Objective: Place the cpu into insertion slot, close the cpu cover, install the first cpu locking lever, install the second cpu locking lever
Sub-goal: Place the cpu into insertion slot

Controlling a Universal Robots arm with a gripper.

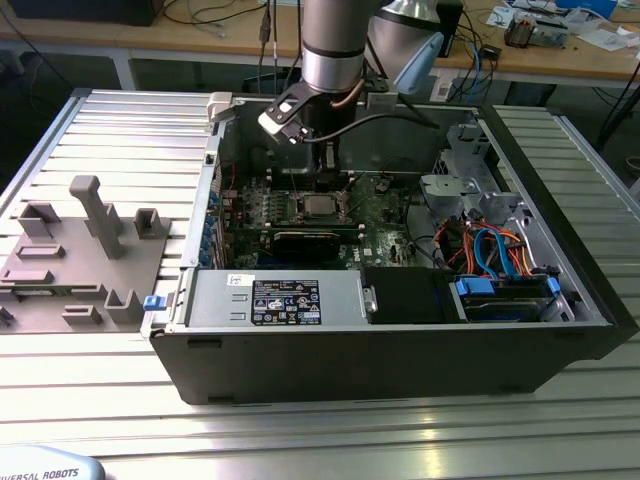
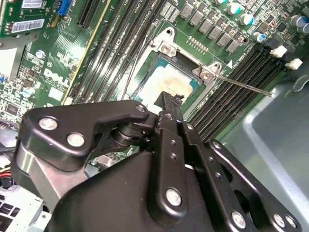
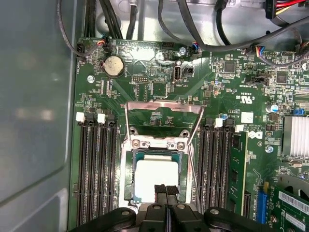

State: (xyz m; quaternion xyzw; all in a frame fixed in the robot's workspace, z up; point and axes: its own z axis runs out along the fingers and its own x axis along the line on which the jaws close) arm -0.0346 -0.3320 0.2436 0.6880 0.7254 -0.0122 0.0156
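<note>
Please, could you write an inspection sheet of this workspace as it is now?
Surface: ribbed metal table carries open computer case.
Job's things: cpu lies in its socket; cpu cover stands open.
Clutter: grey holder block at the exterior view's left.
Grippers: gripper, jaws together, over the cpu's edge.
Cables: blue and orange cables inside the case.
Surroundings: bench with loose items behind.

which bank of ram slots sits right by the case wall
The black slot bank beside the grey case wall; the other bank lies across the cpu, nearer the finned heatsink.
</note>
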